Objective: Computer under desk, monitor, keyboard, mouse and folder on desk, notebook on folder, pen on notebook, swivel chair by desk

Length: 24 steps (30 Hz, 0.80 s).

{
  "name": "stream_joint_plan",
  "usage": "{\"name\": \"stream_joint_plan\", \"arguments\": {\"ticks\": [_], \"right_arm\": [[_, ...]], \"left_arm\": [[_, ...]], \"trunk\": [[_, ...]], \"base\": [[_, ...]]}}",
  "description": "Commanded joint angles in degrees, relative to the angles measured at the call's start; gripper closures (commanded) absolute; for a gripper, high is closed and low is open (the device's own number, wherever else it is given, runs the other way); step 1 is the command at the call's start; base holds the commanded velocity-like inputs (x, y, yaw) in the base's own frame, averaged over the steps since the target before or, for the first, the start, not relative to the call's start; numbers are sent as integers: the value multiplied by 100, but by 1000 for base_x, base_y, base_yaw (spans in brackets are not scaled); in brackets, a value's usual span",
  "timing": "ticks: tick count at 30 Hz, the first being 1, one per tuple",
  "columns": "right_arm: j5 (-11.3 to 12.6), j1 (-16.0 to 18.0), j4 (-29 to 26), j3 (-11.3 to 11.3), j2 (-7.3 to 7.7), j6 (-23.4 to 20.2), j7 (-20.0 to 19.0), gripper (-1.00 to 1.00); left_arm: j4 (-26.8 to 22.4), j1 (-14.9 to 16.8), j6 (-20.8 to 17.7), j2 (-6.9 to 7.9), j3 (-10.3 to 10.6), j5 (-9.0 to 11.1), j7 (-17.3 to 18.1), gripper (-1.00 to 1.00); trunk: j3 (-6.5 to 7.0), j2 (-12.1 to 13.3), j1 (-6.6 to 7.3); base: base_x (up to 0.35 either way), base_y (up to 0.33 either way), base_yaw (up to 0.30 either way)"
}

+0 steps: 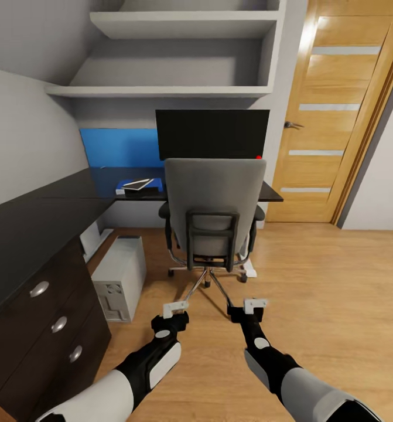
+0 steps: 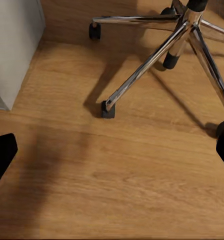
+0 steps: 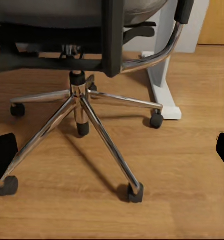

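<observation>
White-shelled arms [image 1: 155, 366], black joints

A tall oak door [image 1: 331, 111] with four frosted horizontal panes and a metal lever handle [image 1: 292, 125] stands closed at the right. Two empty grey built-in wall shelves [image 1: 178, 58] sit at upper centre. Light wood plank flooring [image 1: 337, 305] stretches below.

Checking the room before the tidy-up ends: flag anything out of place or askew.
Little stands out. The swivel chair sits upright, squared to the desk, hiding part of the monitor. The computer stands on the floor at the desk's edge, seemingly not fully tucked under. Folder and notebook lie stacked on the desk.
</observation>
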State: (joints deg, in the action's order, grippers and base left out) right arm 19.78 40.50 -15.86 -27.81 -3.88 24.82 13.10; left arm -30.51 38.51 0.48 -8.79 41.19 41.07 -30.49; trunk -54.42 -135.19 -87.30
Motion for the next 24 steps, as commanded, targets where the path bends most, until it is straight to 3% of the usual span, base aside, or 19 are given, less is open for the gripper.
{"name": "stream_joint_plan", "arguments": {"ticks": [1,2,8,9,12,13,16,24], "right_arm": [[32,0,52,-50,1,17,42,-100],[53,-54,551,-43,3,73,54,-100],[57,-150,996,-31,16,445,60,-100],[69,-338,1612,-24,32,963,61,-100],[69,-508,1650,-19,36,1020,61,-100],[68,-836,1678,-14,55,1081,61,-100],[58,-1034,1681,-14,60,1227,56,-100],[49,-1252,1692,-18,136,1272,33,-100]], "left_arm": [[58,7,7,15,48,43,-44,-100],[764,7,18,47,55,48,-34,-100],[1353,7,283,49,61,74,-29,-100],[2353,-5,1116,1,72,85,-11,-100],[2560,-90,1282,-2,69,87,-5,-100],[2714,-449,1531,12,59,92,-5,-100],[2735,-696,1601,23,56,89,-8,-100],[2795,-1321,1862,45,40,87,-9,-100]], "trunk": [[13,37,24],[31,78,46],[138,318,177],[156,358,199],[210,479,265],[228,519,287],[282,639,353],[425,960,529]], "base": [[-25,0,0],[-3,0,0],[-1,0,0],[0,0,0],[0,0,0],[0,0,0],[0,0,0],[0,0,0]]}}
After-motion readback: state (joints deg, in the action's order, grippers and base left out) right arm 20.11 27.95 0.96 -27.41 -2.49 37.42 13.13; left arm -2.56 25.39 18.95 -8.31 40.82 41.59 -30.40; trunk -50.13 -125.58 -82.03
